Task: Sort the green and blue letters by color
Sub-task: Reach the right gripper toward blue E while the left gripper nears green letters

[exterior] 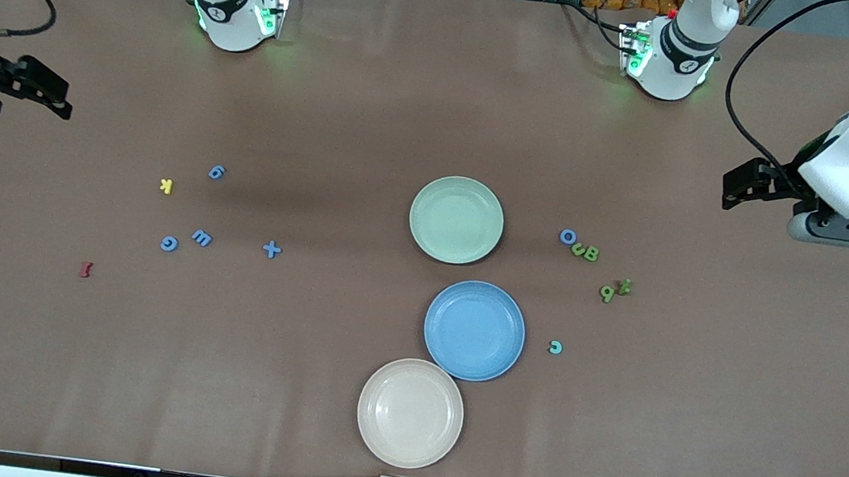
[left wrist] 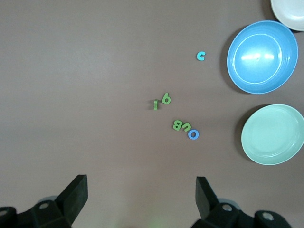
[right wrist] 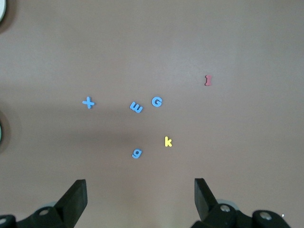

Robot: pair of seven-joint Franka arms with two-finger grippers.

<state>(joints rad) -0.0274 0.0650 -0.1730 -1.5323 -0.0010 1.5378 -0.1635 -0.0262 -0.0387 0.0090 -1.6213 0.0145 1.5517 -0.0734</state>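
Both hands wait spread apart, holding nothing: left hand (left wrist: 141, 202) above small flat green foam letters (left wrist: 180, 126), right hand (right wrist: 140, 202) above blue ones (right wrist: 136, 107), all unsorted.

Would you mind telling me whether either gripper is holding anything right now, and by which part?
Nothing is held. The left gripper and the right gripper both hang open and empty over the brown table.
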